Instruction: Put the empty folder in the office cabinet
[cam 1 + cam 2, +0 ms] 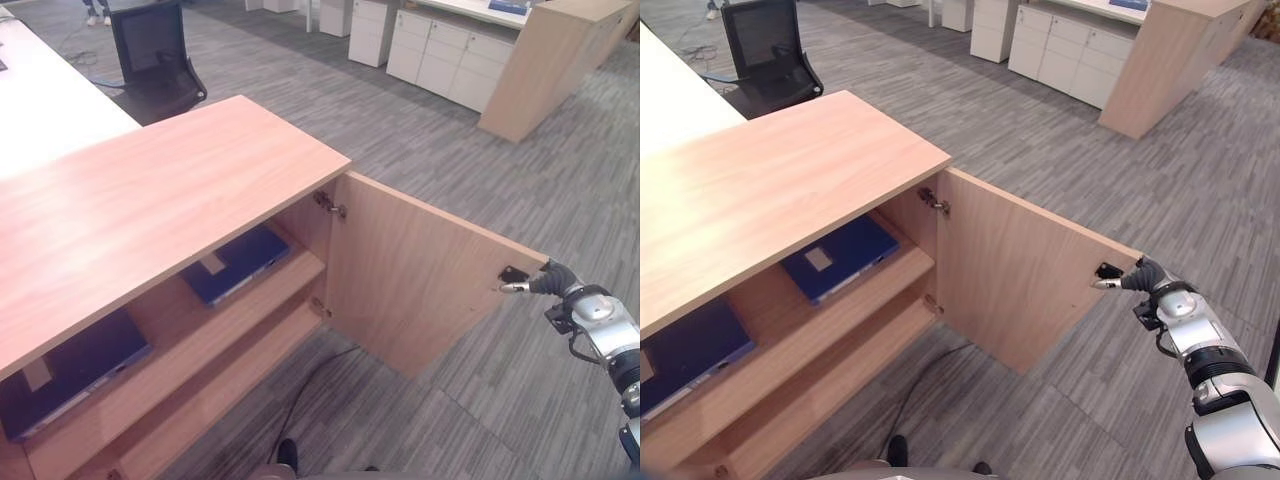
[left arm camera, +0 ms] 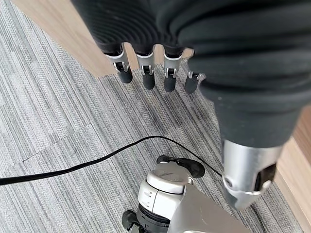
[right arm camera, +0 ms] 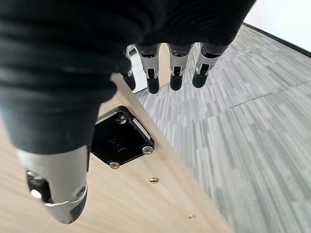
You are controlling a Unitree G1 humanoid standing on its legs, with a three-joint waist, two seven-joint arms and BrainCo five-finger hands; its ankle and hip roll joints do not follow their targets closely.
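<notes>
Carpet floor [image 1: 480, 150] | cabinet door [image 1: 420, 275] open | right hand [image 3: 170, 73] fingers straddling door edge | left hand [image 2: 146, 73] fingers relaxed

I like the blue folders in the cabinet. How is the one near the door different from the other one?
The folder near the door lies partly under the cabinet top, turned at a slant, with a pale label on its cover. The far folder also sits partly tucked under the cabinet top, so only some of it shows, with its label at the edge. Both are dark blue, lie flat, and share the upper shelf.
</notes>
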